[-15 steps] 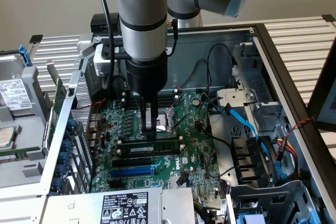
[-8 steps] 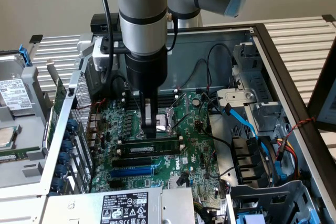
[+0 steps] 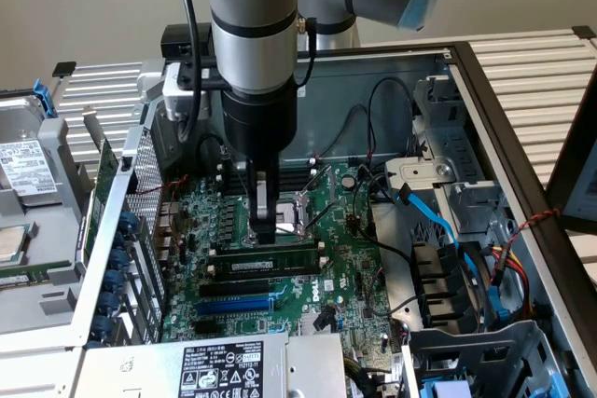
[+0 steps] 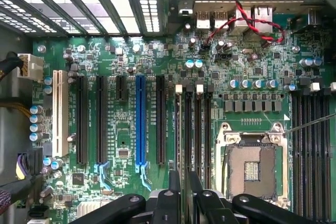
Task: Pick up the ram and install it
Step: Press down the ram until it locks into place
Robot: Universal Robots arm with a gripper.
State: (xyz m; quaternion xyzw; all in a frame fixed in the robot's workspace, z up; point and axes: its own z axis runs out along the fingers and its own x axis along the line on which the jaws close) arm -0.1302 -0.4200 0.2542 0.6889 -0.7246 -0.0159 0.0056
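Note:
The ram (image 3: 294, 252) is a long green stick standing on edge along a black memory slot on the motherboard (image 3: 345, 258), just in front of the processor socket. My gripper (image 3: 268, 233) comes straight down on its middle, with the fingers just above and behind its top edge, not gripping it. In the wrist view the ram (image 4: 181, 140) shows edge-on as a thin line running away from between the fingers of the gripper (image 4: 182, 190), in line with the slot with white end clips. I cannot tell how deep it sits in the slot.
The open processor socket (image 3: 291, 212) (image 4: 251, 169) lies right behind the ram. The blue expansion slot (image 3: 238, 305) (image 4: 140, 119) and black slots lie in front. Blue and black cables (image 3: 438, 221) and a drive cage crowd the exterior view's right. The power supply (image 3: 224, 368) sits at the near edge.

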